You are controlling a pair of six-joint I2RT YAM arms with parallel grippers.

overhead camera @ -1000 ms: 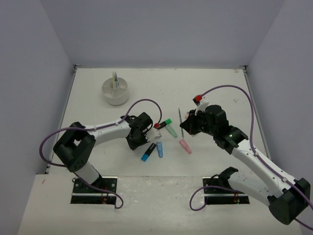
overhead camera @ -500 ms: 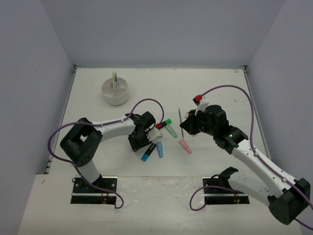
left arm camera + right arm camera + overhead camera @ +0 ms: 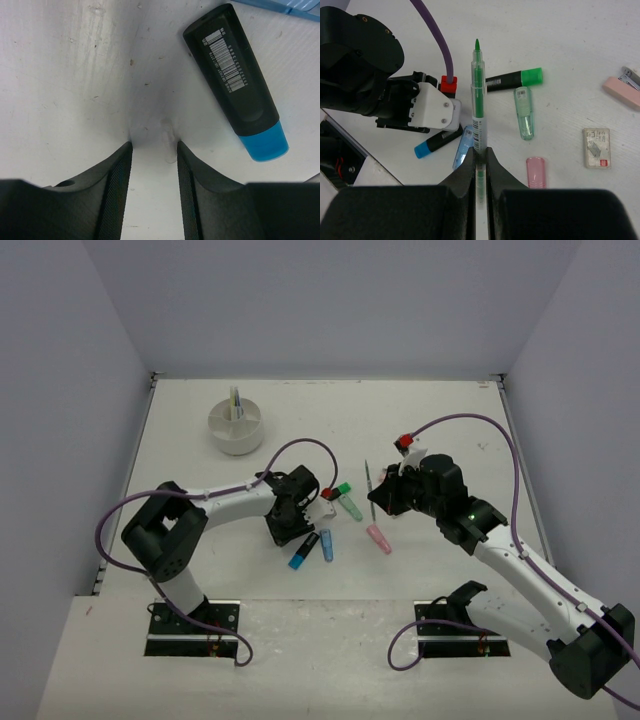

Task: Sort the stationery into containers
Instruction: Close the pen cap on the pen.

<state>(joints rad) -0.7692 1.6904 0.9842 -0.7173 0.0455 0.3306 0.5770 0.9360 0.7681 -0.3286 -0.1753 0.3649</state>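
1. left wrist view: black highlighter with blue cap (image 3: 235, 85) lies flat on the table (image 3: 60, 75). it is off to the right of and ahead of the left gripper (image 3: 152, 150), not between the fingers.
2. its long axis runs diagonal in that view, black butt far-left, blue cap near-right. judgement: the grab needs a shift right plus some wrist twist so the fingers cross the barrel.
3. left gripper: jaws partly apart, a small clear thing between them. tips are low at the surface; cannot tell if they touch.
4. left arm is the nearer one. top view shows it reaching low across to the mid-table cluster, wrist pitched down.
5. right gripper (image 3: 480, 165) is clamped on a thin green pen (image 3: 478, 100), held above the cluster, pen sticking out crosswise to both sides of the fingertips.
6. white tub (image 3: 232, 443) sits far-left on the table, well apart from both grippers, with upright sticks (image 3: 235, 400) in it.
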